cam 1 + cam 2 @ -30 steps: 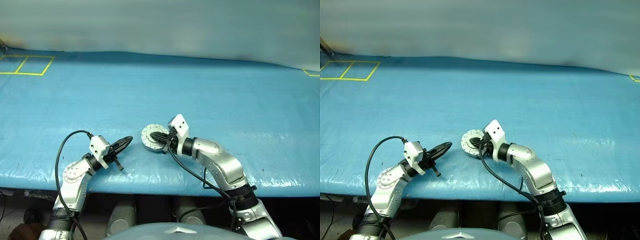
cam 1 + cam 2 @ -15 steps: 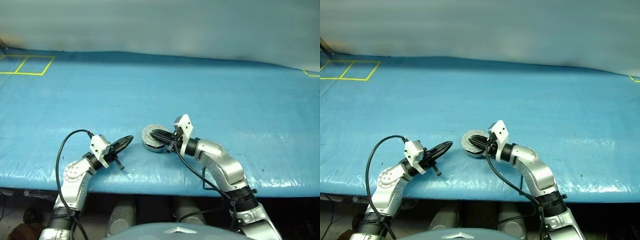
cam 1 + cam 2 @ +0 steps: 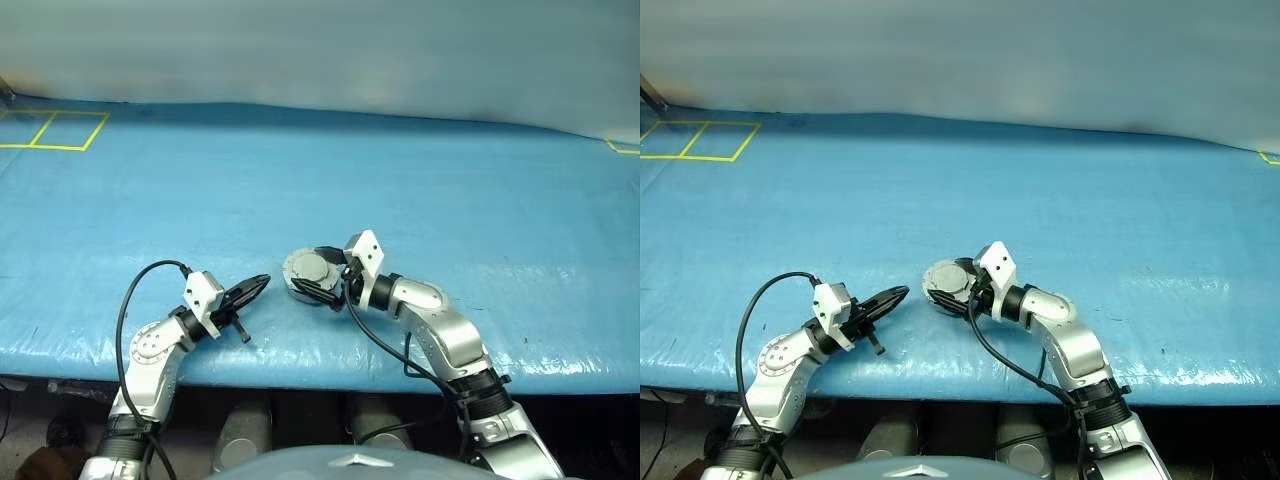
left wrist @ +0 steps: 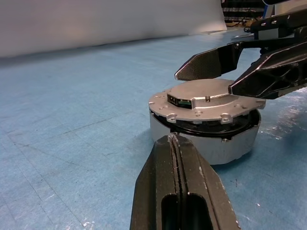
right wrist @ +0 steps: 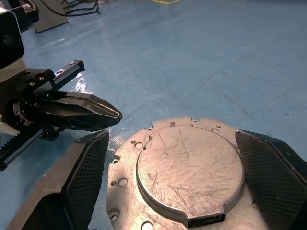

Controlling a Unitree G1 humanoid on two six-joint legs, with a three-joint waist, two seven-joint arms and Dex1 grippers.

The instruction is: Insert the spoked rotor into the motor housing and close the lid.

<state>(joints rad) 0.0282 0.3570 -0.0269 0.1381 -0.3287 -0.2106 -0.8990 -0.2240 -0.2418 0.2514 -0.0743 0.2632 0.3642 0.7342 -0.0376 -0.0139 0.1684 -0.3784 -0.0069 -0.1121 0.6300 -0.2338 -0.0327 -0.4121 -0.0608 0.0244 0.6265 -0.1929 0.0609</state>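
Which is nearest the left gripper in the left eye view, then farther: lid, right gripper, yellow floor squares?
1. lid, just to its right, lying down on the motor housing.
2. right gripper, open around the lid.
3. yellow floor squares, far back left.

The left gripper is shut.

Blue table: motor housing, lid down.
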